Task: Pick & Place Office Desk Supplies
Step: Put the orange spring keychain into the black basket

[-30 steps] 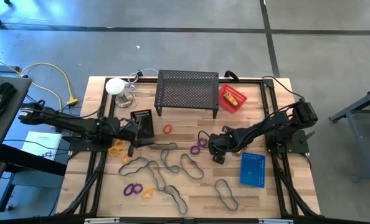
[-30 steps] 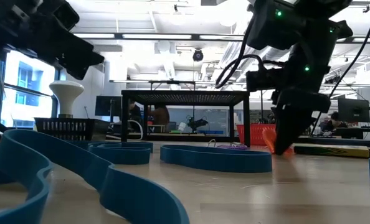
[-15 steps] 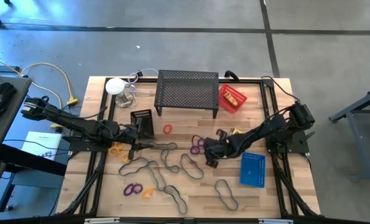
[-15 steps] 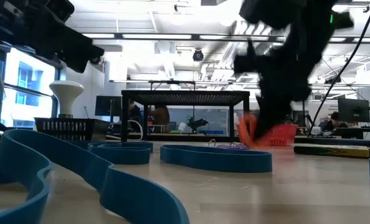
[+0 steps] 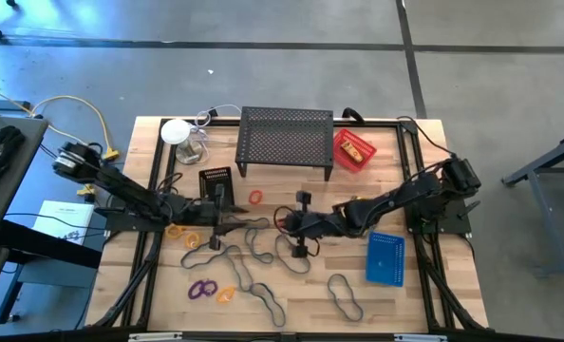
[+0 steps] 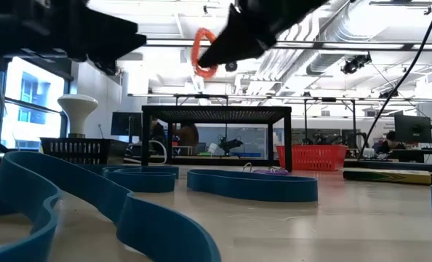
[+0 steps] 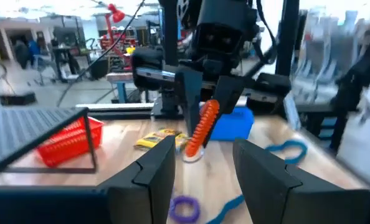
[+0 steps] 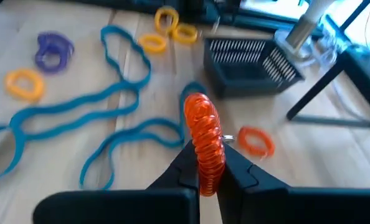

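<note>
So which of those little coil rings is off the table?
The orange one pinched in the right gripper; the purple, yellow and other orange rings lie on the wood.

Past the left claw (image 7: 203, 180), whose two dark fingers (image 7: 154, 177) stand well apart with nothing between them, the right claw (image 7: 205, 102) faces this way above the desk (image 7: 129, 168), its fingers pinched on an orange coiled ring (image 7: 203, 124) that hangs tilted. On the desk lie a red mesh tray (image 7: 70, 140), a yellow box (image 7: 160, 138), a blue tray (image 7: 232, 121), a purple ring (image 7: 186, 208) and a blue loop (image 7: 288, 149).
</note>
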You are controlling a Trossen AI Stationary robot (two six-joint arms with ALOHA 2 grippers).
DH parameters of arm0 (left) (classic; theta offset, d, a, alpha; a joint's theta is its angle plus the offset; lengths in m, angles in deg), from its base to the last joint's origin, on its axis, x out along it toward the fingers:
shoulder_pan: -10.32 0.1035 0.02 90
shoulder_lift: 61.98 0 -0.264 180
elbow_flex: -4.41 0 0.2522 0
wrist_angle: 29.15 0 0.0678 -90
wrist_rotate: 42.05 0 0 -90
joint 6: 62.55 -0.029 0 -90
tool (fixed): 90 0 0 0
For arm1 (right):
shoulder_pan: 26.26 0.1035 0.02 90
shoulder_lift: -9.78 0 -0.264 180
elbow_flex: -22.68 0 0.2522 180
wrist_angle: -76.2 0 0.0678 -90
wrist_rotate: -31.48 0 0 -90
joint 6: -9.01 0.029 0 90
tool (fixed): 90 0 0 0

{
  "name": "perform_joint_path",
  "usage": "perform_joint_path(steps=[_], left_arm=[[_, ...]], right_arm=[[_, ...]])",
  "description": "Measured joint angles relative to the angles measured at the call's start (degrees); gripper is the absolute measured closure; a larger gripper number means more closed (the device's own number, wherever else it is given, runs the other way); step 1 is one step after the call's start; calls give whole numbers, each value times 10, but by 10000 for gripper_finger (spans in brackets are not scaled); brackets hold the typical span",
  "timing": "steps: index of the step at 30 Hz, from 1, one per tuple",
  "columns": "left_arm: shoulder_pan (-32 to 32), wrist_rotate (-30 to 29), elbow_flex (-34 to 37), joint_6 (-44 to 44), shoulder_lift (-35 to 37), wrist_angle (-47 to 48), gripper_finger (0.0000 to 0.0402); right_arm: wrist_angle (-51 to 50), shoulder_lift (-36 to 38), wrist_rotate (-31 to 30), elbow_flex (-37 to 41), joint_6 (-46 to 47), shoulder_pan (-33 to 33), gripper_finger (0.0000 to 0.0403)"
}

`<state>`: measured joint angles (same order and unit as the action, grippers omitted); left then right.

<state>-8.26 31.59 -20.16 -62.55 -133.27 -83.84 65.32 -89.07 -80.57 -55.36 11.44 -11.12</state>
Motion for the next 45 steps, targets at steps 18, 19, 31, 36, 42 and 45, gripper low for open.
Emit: perform_joint_path(steps=[18, 19, 31, 36, 42, 45], left_arm=[[91, 88, -35, 9, -129, -119, 246], [93, 88, -38, 9, -129, -120, 246], [119, 130, -78, 5, -129, -90, 246], [124, 143, -100, 4, -129, -39, 246], [123, 141, -101, -15, -129, -40, 258], [123, 139, -101, -15, -129, -40, 296]], right_arm=[[105, -2, 153, 0, -57, -90, 390], [104, -2, 159, 0, -57, -91, 390], [102, -2, 194, 0, -57, -93, 390], [95, -2, 193, 0, -57, -93, 389], [78, -2, 193, 0, -56, -93, 389], [78, -2, 193, 0, -53, -92, 386]])
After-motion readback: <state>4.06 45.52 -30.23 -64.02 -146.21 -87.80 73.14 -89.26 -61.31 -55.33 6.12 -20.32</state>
